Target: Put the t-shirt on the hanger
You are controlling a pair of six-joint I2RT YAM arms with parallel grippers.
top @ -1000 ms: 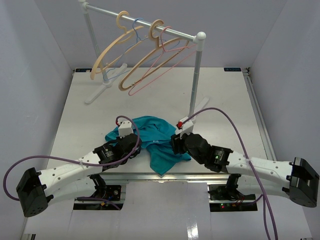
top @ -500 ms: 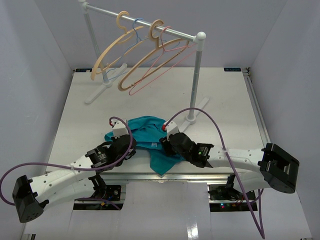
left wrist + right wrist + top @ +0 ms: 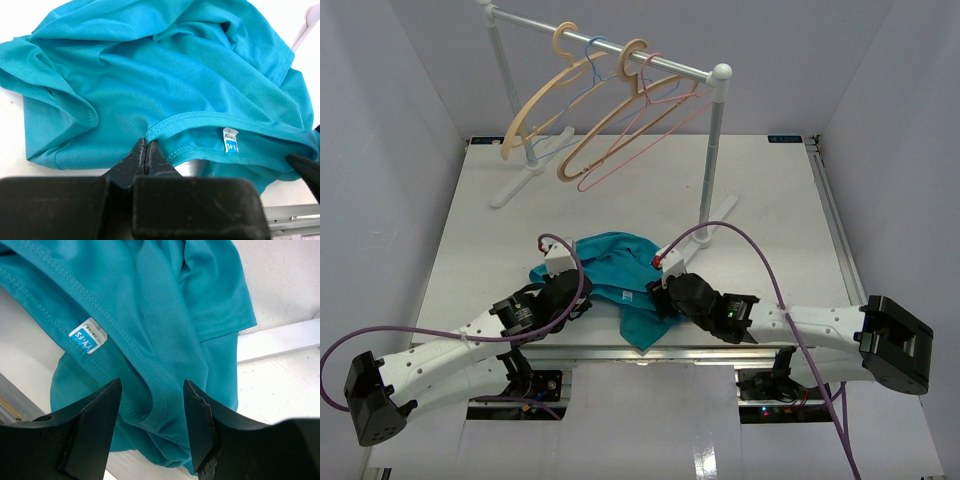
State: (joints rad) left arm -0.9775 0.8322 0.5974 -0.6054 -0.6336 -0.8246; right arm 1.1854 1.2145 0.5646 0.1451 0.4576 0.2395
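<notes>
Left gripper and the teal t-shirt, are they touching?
Touching. The left wrist view shows the left gripper closed, its tips pinching the stitched hem of the teal t-shirt, and the fabric puckers right where they meet.

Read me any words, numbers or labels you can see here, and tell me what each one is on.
White-and-blue label on the t-shirt: printed characters, too blurred to read.
Dark strip at the far edge of the table: too small to read.
No other text shows.
</notes>
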